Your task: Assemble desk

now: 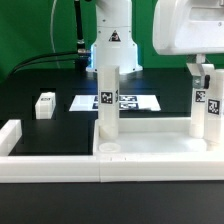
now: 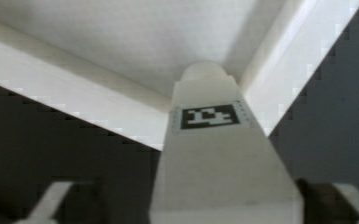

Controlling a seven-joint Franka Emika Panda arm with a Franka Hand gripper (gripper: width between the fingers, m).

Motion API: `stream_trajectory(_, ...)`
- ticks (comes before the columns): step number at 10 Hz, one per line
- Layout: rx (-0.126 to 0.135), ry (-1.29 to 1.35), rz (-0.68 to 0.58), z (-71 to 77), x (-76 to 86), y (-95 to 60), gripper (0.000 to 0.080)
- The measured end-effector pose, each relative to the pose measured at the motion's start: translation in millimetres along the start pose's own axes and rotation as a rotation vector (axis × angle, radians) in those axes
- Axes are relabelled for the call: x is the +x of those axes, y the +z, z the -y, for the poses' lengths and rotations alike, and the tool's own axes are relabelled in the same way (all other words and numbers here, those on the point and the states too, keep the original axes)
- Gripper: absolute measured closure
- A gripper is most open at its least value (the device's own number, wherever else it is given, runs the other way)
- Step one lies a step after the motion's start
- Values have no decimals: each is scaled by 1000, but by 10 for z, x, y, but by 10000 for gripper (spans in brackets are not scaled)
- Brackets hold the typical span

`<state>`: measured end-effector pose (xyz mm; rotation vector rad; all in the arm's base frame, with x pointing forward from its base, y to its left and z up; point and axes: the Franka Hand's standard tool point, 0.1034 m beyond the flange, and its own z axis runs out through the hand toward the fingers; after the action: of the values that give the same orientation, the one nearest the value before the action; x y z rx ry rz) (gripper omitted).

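**Item: desk kit, white plastic, part assembled.**

- Tabletop panel: wide, flat, rimmed; lies on the black bench against the white border wall.
- Corner leg: square block post, upright at the panel's corner on the exterior view's right, with a tag on its face. Whether it is seated home cannot be told.
- Middle leg: upright at the panel's opposite end, tagged.
- Loose leg: well apart from the panel, lying on the bench beyond the middle leg.
- Marker board: flat on the bench behind the panel; not part of the kit.

**Claw**: set astride the corner leg, half-wide. The fingers flank the post, and dark bench shows between one finger and the leg, so it is judged not yet clamped.

**Handling (judged):** rigid, light and hollow-looking, with smooth faces likely to slip under a weak pinch. Not fragile, but a tall post tips easily. Best hold is across two opposite flat sides of the leg near its top, squarely, clear of the tag.
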<state>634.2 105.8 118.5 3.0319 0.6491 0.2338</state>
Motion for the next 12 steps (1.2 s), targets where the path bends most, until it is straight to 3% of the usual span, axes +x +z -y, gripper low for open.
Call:
stream_trajectory(1,1,17,0,4,1,0,507)
stream_trajectory(4,0,48,1,-7,-5,4,508)
stream_trajectory(8,42,567,-6,-55,-29,17,508)
stream_trajectory(12,46,999,6,35,2,26,508)
